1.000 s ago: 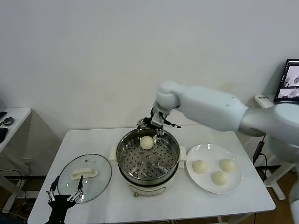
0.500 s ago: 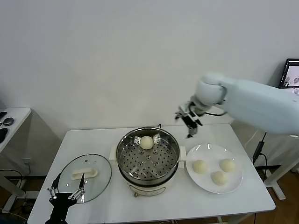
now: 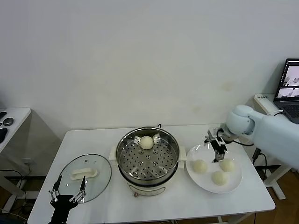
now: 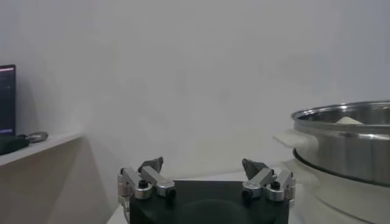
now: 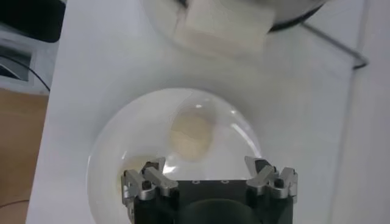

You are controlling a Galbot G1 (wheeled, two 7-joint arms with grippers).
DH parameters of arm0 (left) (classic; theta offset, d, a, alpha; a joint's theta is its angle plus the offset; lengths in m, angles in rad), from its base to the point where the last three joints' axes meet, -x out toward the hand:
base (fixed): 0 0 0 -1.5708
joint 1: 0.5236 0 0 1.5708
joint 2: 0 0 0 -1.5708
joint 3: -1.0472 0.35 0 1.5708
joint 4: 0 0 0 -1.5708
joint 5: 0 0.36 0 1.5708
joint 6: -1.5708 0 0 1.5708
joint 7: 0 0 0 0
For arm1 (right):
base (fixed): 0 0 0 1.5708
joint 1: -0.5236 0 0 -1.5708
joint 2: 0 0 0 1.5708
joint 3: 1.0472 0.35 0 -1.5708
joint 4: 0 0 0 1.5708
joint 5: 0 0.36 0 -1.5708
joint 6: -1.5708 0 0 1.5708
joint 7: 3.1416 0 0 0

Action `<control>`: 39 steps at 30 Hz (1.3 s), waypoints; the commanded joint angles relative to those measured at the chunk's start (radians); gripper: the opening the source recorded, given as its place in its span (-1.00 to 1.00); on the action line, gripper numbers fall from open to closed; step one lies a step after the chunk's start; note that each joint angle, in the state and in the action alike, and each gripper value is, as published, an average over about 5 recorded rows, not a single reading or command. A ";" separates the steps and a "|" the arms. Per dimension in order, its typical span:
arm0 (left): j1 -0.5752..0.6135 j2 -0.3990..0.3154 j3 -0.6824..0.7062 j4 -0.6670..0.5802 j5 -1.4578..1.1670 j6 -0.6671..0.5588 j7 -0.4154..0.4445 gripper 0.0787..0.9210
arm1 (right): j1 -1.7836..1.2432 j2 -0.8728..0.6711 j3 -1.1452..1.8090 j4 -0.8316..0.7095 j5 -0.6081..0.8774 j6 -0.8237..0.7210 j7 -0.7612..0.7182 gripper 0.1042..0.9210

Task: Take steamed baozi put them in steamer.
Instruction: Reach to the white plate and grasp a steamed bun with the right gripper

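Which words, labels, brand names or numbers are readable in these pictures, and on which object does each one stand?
None can be read.
Laptop screen: shows pictures only, too small to tell any text.
White box beside the laptop: a small dark marking, too blurred to read.
Steamer, glass lid, plate: no marking visible.

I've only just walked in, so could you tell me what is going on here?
The robot is moving baozi from the plate into the steamer. One baozi already sits on the steamer's perforated tray, and three remain on the plate. The right claw hangs open and empty over the plate. The left claw waits open by the glass lid.
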 commanded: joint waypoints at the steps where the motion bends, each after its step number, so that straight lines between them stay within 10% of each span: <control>1: 0.003 0.000 -0.004 0.001 0.002 0.000 0.000 0.77 | -0.250 0.050 0.158 -0.101 -0.117 0.028 0.018 0.76; 18: 0.003 -0.003 -0.022 0.010 0.001 -0.001 0.001 0.77 | -0.299 0.242 0.205 -0.267 -0.213 0.071 0.049 0.74; 33: 0.004 -0.004 -0.024 0.007 0.001 -0.001 0.001 0.77 | -0.268 0.214 0.207 -0.232 -0.197 0.057 0.021 -0.10; 39: 0.000 0.000 -0.013 0.002 0.001 0.000 0.002 0.77 | -0.081 0.102 0.133 -0.123 -0.079 0.035 0.007 -0.13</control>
